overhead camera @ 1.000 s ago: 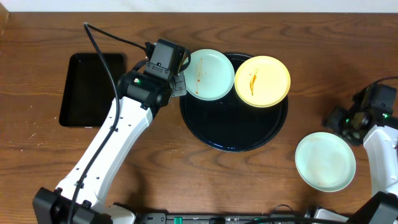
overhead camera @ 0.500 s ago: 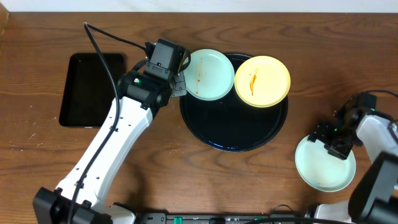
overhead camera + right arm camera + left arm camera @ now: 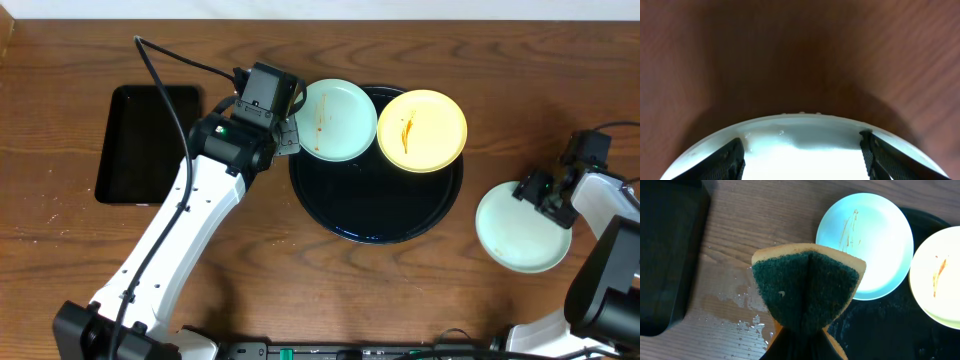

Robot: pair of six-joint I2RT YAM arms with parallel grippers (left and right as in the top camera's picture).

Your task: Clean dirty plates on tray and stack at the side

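The round black tray [image 3: 375,205] holds a light blue plate [image 3: 335,120] with orange-brown smears at its upper left rim and a pale yellow smeared plate [image 3: 421,130] at its upper right. My left gripper [image 3: 287,135] is shut on a green and yellow sponge [image 3: 807,292], just left of the blue plate [image 3: 870,240]. A second light blue plate [image 3: 522,228], with no smears showing, lies on the table right of the tray. My right gripper [image 3: 545,193] is open, its fingers [image 3: 802,150] spread over that plate's [image 3: 805,127] far edge.
A rectangular black tray [image 3: 148,143] lies at the left of the table. Water drops [image 3: 740,305] wet the wood between it and the round tray [image 3: 880,330]. The yellow plate [image 3: 940,280] shows at the right of the left wrist view.
The right gripper came down onto the smear-free blue plate, then moved toward the table's far edge, and the plate shifted the same way. The left arm and sponge have not moved.
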